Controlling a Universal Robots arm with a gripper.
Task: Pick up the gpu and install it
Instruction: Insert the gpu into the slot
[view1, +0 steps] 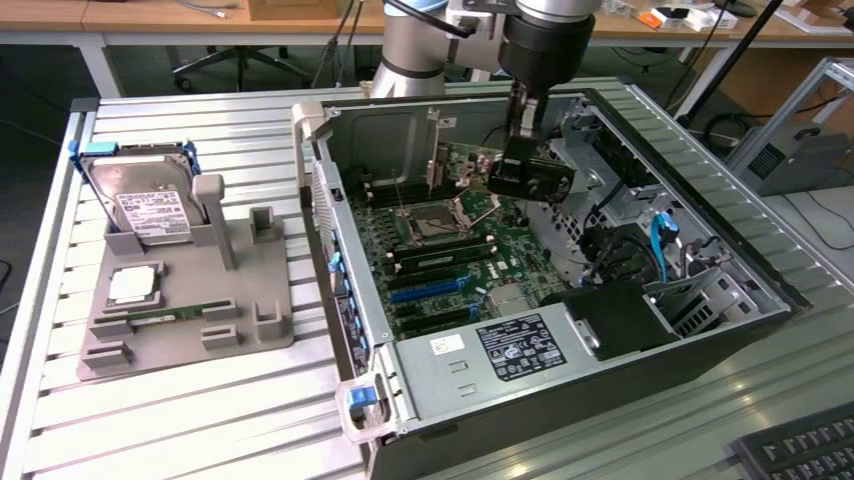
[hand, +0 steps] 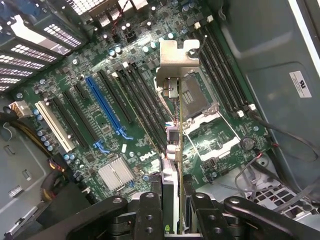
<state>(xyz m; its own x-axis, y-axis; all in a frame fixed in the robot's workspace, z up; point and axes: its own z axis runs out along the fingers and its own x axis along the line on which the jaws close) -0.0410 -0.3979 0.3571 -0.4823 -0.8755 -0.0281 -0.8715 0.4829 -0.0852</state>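
The gpu (view1: 531, 178) is a dark card hanging edge-down inside the open computer case (view1: 334, 200), over the motherboard (view1: 441, 250) near its processor socket. My gripper (view1: 519, 150) reaches down from above and is shut on the card's upper edge. In the wrist view the gpu (hand: 172, 145) runs edge-on away from my gripper (hand: 172, 212). Its silvery end bracket (hand: 177, 57) is at the far end, above the black expansion slots (hand: 137, 97). The fingers (hand: 150, 215) press on both faces of the card. The card floats above the board and is not seated in any slot.
A grey holder tray (view1: 260, 300) at the exterior view's left carries a hard drive (view1: 150, 208), a processor (view1: 134, 285) and a memory stick (view1: 167, 315). Inside the case are the power supply (view1: 501, 350), drive cages and blue cables (view1: 663, 245). A keyboard (view1: 801, 450) lies at the lower right.
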